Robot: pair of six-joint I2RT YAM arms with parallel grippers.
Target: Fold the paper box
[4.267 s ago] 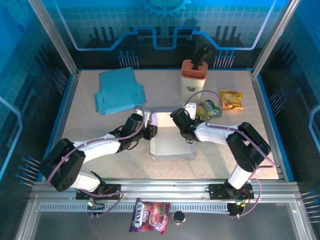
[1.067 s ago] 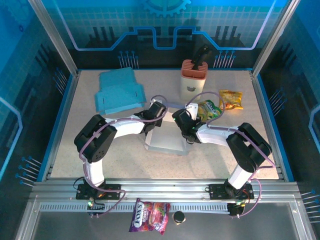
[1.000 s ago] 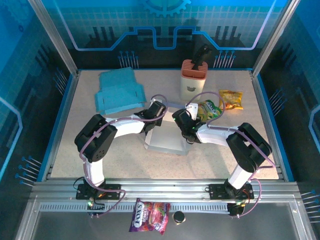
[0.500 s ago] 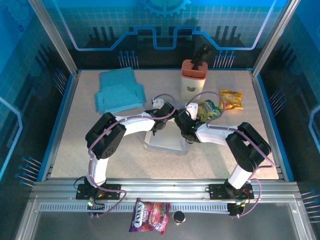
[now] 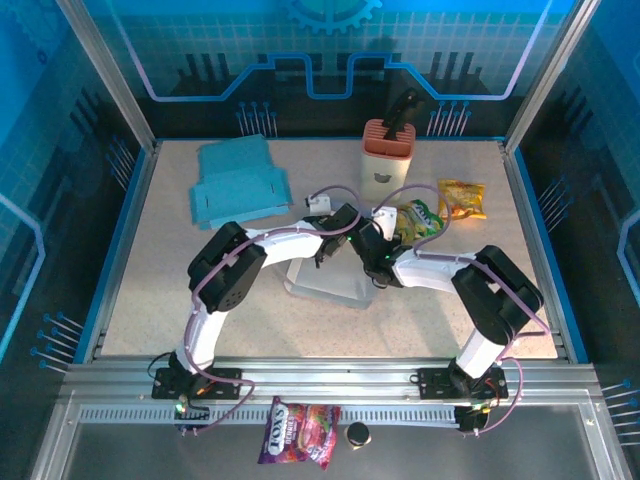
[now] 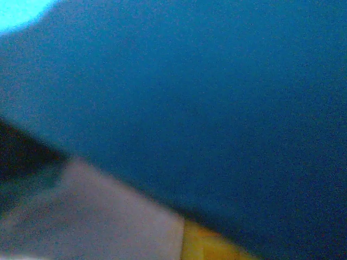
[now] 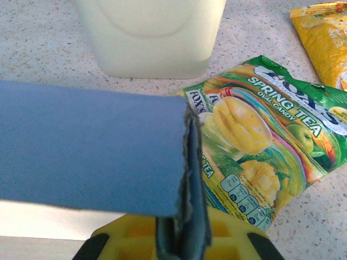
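Note:
The paper box stands half-formed at mid-table, pale inside, blue outside. My right gripper is at its far right corner. In the right wrist view the yellow fingers are shut on the upright blue wall of the paper box, pinching its doubled edge. My left gripper is at the box's far edge, close beside the right one. In the left wrist view a blurred blue surface lies right against the lens. That gripper is shut; I cannot tell whether paper lies between its fingers.
A stack of flat blue box blanks lies at the far left. A cream container stands behind the box, with a green candy bag and a yellow bag to its right. Another candy bag lies off the table in front.
The left arm has moved to the box's far edge, ending beside the right gripper. The box has shifted slightly. The right gripper has held its grip in place.

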